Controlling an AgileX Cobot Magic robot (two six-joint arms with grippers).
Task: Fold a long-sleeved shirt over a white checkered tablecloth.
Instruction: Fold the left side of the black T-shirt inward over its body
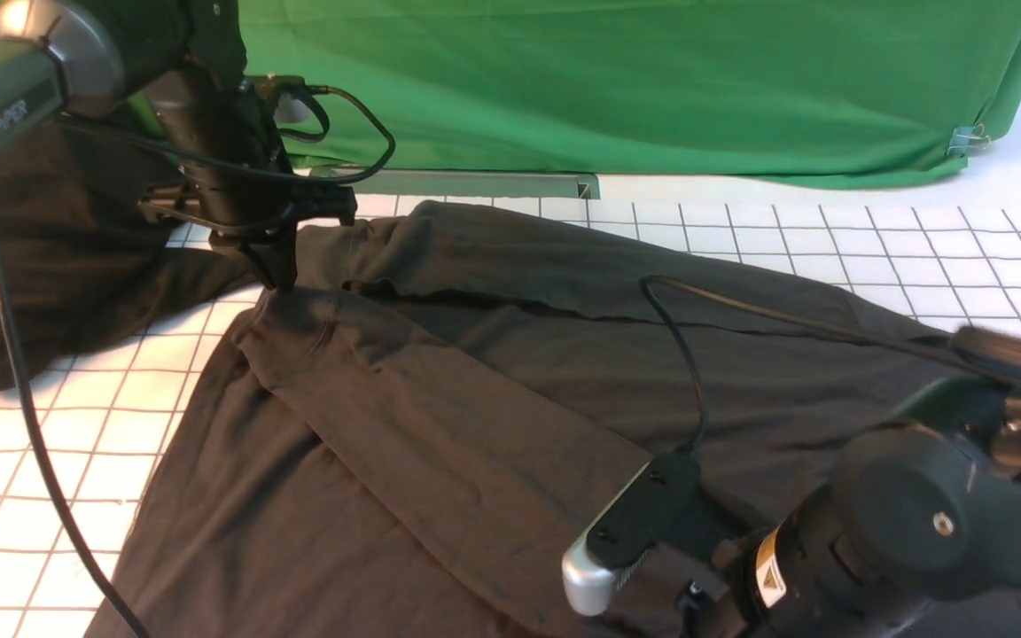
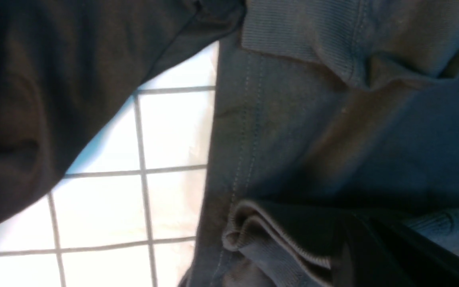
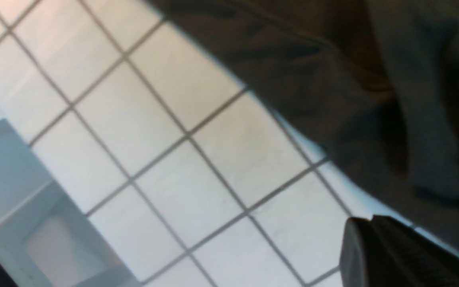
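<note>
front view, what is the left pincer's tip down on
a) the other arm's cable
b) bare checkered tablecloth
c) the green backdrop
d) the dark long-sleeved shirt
d, the left pincer comes down on the long-sleeved shirt at a corner of folded fabric, with the bare white checkered tablecloth only beside it.
</note>
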